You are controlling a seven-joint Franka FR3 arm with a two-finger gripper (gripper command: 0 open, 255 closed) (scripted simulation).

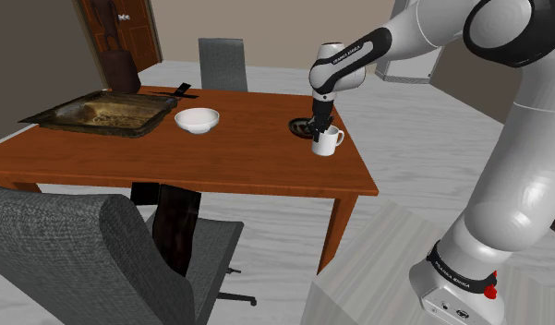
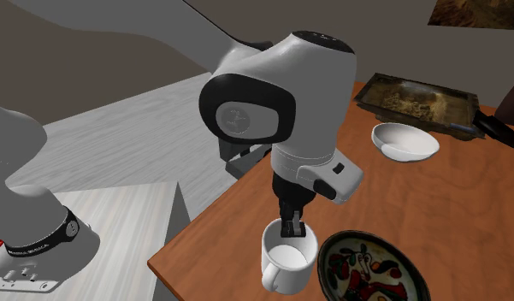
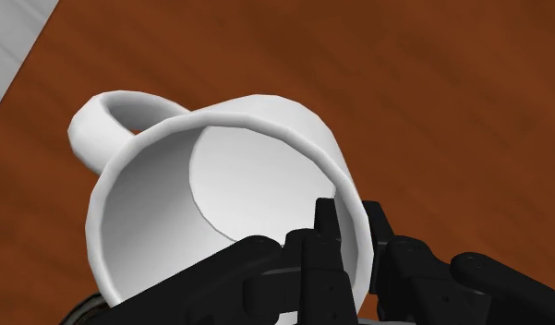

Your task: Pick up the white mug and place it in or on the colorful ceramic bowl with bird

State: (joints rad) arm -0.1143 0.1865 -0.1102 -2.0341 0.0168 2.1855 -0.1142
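Gripper (image 3: 351, 223) is closed narrowly on the rim wall of the smooth white mug (image 3: 174, 203). Mug is seen just beside the round patterned bowl (image 2: 370, 269).

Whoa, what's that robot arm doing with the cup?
The white robot arm has its black pincer clamped on the rim of a white mug, one finger inside and one outside. The mug sits near the edge of the brown table, right beside a colourful bowl, and is not in it yet. I cannot tell whether the mug is lifted off the tabletop.
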